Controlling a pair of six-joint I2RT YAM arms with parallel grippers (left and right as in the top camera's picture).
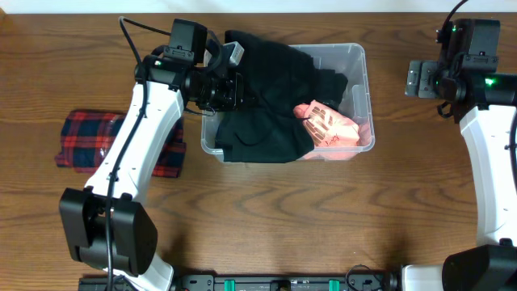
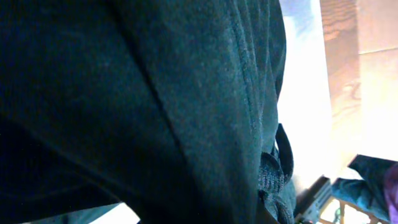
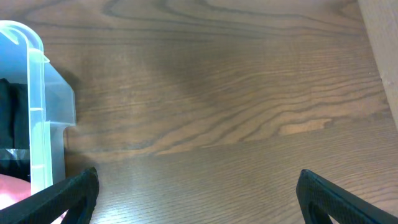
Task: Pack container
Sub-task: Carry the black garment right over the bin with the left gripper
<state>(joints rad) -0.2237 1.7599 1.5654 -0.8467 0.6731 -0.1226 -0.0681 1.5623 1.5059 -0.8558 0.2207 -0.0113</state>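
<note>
From where I stand the packing is under way. The container (image 1: 360, 81) sits toward the far middle of the table (image 1: 323, 226), and the left tool (image 1: 230, 87) is at its left rim, buried in a black garment (image 1: 266, 121). That tool is all but closed. Its wrist view is mostly filled with dark fabric (image 2: 155, 93), so I judge it is pinching the cloth, though its fingers themselves are hidden. The black garment is only partly in: most of it lies in the bin, but folds hang over the far and near rims. A pink printed garment (image 1: 335, 129) lies inside at the near right corner, partly under the black one. The step in hand looks like stuffing the black garment, so the next move calls for pushing or dropping the overhanging folds inside the walls before letting go. A folded red-and-navy plaid cloth (image 1: 85, 141) waits on the table to the left, close to the bin. The right tool (image 3: 198, 177) hangs spread wide and empty over bare wood just right of the container.
</note>
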